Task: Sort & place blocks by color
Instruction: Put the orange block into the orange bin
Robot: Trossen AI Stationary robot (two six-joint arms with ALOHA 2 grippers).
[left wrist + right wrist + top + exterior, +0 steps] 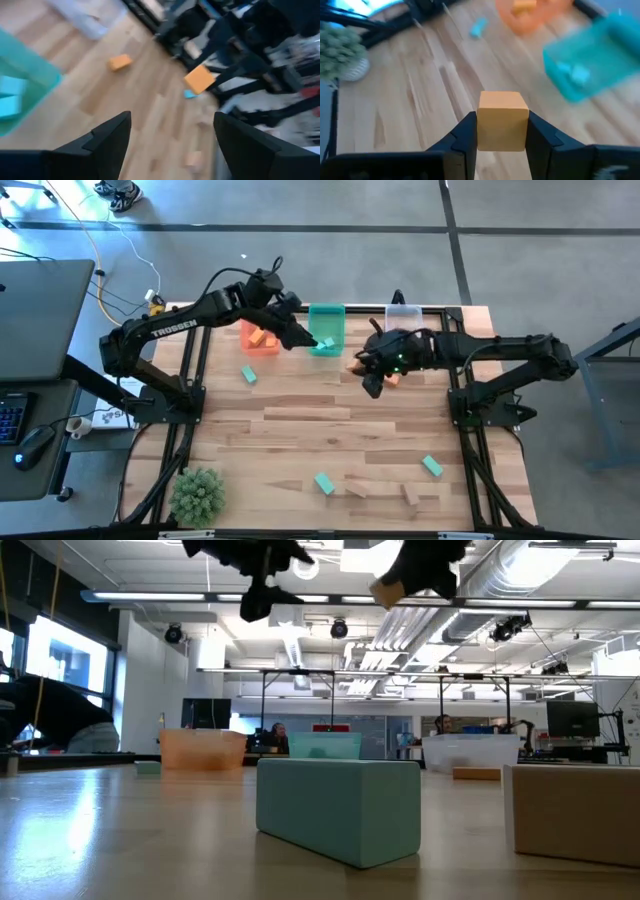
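Observation:
My right gripper hangs high over the table's middle, in front of the clear bin, shut on an orange block. My left gripper is open with nothing between its fingers, raised beside the green bin, which holds teal blocks. The orange bin holds orange blocks. Another orange block lies flat on the table near the clear bin. Teal blocks and tan blocks lie flat on the wood. My right gripper pinches the orange block by two opposite side faces between its two fingers. The fingers slant down toward the table's left side. The block is lifted well clear of the table, held square between the fingers.
A small green plant stands at the near left corner. The three bins line the far edge. In the low view a teal block and a tan block sit close to the camera. The table's middle is bare wood.

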